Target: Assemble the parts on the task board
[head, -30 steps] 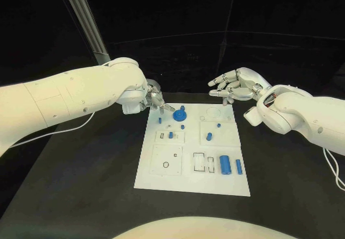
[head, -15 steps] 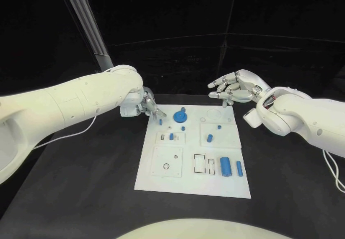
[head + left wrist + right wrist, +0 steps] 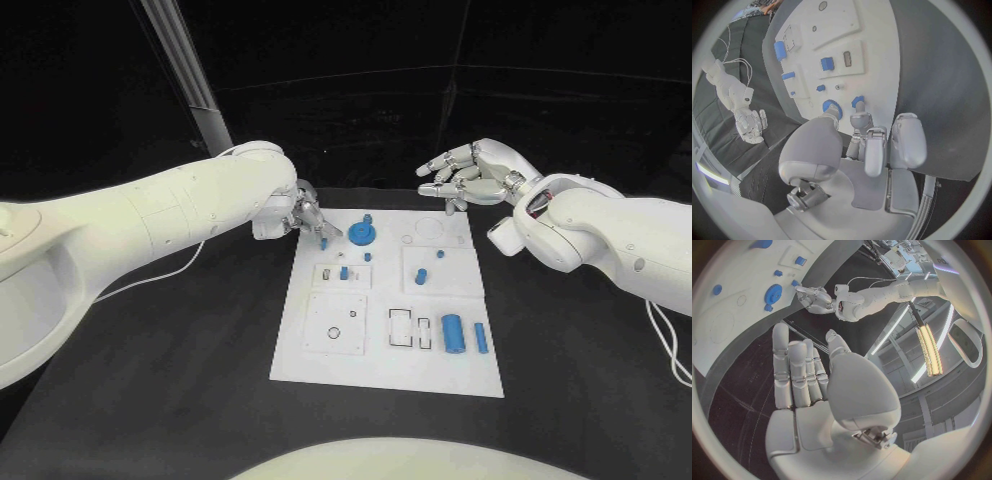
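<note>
Your left hand (image 3: pixel 306 213) sits at the far left corner of the task board (image 3: pixel 325 365), fingers drawn together and pointing down toward a small blue part (image 3: pixel 323 243) just beneath the fingertips. Whether it actually pinches that part, you cannot tell: in the left wrist view the fingers (image 3: pixel 870 145) are bunched close with the blue piece (image 3: pixel 857 101) just past their tips.

Moving right across the board, a blue round disc (image 3: pixel 361 234) stands near the far edge, close beside your left hand. Two blue cylinders (image 3: pixel 451 333) lie to the right of the empty outlined recesses at the near right, and smaller blue pieces (image 3: pixel 420 275) rest around the middle.

Your right hand (image 3: pixel 469 172) hovers beyond the far right corner of the board, off its surface, fingers loosely extended and holding nothing; the right wrist view shows its fingers (image 3: pixel 798 372) straight and close together.
</note>
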Robot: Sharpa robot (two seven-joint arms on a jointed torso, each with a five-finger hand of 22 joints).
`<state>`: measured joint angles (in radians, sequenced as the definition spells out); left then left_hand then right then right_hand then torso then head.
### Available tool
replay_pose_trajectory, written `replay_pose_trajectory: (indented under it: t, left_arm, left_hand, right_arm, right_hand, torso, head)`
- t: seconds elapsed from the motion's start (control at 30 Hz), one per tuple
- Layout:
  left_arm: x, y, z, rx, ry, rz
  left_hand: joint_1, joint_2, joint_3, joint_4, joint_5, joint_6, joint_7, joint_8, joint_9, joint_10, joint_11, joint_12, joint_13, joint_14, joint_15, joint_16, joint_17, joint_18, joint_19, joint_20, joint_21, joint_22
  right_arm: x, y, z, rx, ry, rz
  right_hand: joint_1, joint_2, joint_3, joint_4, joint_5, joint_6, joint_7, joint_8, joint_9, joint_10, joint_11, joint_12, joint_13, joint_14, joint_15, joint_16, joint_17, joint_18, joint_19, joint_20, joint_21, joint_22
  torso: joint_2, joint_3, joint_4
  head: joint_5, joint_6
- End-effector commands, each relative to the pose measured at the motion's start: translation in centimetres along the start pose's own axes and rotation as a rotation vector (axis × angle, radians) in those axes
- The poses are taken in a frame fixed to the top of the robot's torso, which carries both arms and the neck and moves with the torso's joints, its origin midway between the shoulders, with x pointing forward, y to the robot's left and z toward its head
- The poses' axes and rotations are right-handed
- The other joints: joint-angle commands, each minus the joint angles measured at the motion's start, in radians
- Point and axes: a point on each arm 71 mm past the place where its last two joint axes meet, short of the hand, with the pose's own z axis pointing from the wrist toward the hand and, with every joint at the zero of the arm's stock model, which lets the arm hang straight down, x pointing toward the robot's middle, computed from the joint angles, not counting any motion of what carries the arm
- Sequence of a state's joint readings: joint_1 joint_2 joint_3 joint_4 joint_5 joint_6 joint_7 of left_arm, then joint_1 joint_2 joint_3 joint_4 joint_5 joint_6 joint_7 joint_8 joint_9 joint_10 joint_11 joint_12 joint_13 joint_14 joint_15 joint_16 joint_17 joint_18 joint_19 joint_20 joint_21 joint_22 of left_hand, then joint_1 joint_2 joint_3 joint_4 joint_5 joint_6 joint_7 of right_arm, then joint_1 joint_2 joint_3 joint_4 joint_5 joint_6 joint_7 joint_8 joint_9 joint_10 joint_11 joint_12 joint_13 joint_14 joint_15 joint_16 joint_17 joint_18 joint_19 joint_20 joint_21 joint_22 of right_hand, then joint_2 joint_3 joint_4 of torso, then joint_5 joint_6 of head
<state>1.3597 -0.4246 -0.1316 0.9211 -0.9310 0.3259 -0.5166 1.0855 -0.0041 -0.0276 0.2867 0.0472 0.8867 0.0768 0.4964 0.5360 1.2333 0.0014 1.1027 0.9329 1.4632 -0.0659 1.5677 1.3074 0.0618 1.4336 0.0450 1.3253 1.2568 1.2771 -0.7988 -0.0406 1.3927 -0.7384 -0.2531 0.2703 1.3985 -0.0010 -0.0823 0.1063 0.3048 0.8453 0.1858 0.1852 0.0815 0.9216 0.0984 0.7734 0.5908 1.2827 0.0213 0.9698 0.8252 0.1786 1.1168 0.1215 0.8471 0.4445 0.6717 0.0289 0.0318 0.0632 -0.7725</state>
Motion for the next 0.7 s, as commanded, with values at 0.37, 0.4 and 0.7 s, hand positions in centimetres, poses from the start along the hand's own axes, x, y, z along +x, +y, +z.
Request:
replay_pose_trajectory:
  t: [0.37, 0.4, 0.7]
  left_arm:
    - [-0.4, 0.4, 0.3, -0.057, -0.012, 0.054]
    - [-0.5, 0.5, 0.3, -0.062, -0.01, 0.057]
    - [-0.5, 0.6, 0.4, -0.076, -0.005, 0.066]
  left_hand:
    - [0.029, 0.014, -0.017, -0.01, 0.0, 0.014, -0.002, -0.001, -0.006, 0.01, -0.001, 0.003, -0.001, 0.108, 0.001, 0.003, 0.263, 0.01, 0.009, -0.003, 0.006, 0.003]
    - [0.031, 0.015, -0.017, -0.011, 0.0, 0.015, -0.002, 0.0, -0.006, 0.01, -0.001, 0.004, -0.001, 0.108, 0.001, 0.003, 0.263, 0.01, 0.009, -0.003, 0.006, 0.003]
    - [0.049, 0.023, -0.022, -0.018, 0.0, 0.024, -0.005, 0.004, -0.006, 0.014, -0.003, 0.009, 0.004, 0.108, -0.001, 0.003, 0.263, 0.008, 0.013, -0.004, 0.013, 0.012]
  right_arm:
    - [0.0, 0.1, 0.1, -0.005, 0.002, 0.0]
    - [0.0, 0.1, 0.1, -0.005, 0.002, 0.0]
    - [0.1, 0.1, 0.2, -0.005, 0.004, 0.0]
  right_hand:
    - [0.005, 0.005, 0.006, 0.0, 0.006, -0.008, -0.003, 0.006, 0.002, -0.005, 0.0, 0.002, -0.003, -0.007, -0.001, -0.001, 0.0, 0.005, -0.008, 0.0, -0.006, 0.0]
    - [0.005, 0.005, 0.006, 0.0, 0.006, -0.008, -0.003, 0.006, 0.002, -0.005, 0.0, 0.002, -0.003, -0.007, -0.001, -0.001, 0.0, 0.005, -0.008, 0.0, -0.006, 0.0]
    - [0.005, 0.005, 0.006, 0.0, 0.006, -0.008, -0.003, 0.006, 0.002, -0.005, 0.0, 0.002, -0.003, -0.007, -0.001, -0.001, 0.0, 0.005, -0.008, 0.0, -0.006, 0.0]
  torso:
    - [-0.001, -0.0002, 0.0011]
    - [-0.001, -0.0003, 0.001]
    - [-0.001, -0.0006, 0.0017]
  head:
    - [-0.005, -0.005]
    - [-0.005, -0.005]
    - [-0.007, -0.008]
